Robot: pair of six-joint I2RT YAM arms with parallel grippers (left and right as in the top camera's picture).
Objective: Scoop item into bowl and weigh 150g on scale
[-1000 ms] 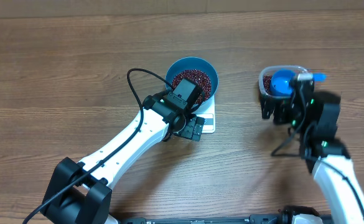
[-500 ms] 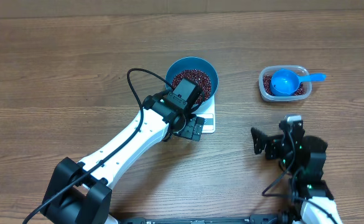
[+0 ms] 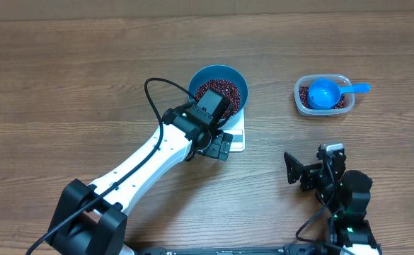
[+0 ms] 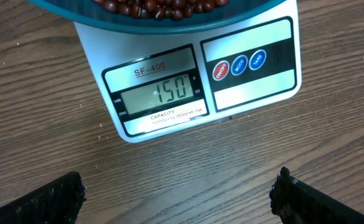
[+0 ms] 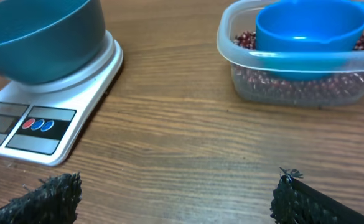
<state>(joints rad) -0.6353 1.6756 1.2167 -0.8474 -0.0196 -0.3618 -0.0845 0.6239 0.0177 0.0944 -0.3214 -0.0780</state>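
L hand (image 4: 177,202) hovers wide & empty just in front of scale (image 4: 250,93) reading 150 w/ blue bowl (image 5: 38,34) of beans (image 4: 163,6) on it, tub (image 5: 294,62) w/ scoop (image 3: 323,92) well right of scale, R hand (image 5: 178,196) wide, empty, front-right of scale.

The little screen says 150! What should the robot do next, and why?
Probably just lift the left gripper up and away from the scale, touching nothing. The display reads 150, the beans sit in the bowl on it, the scoop lies in the tub, and that gripper's jaws stand open, empty.
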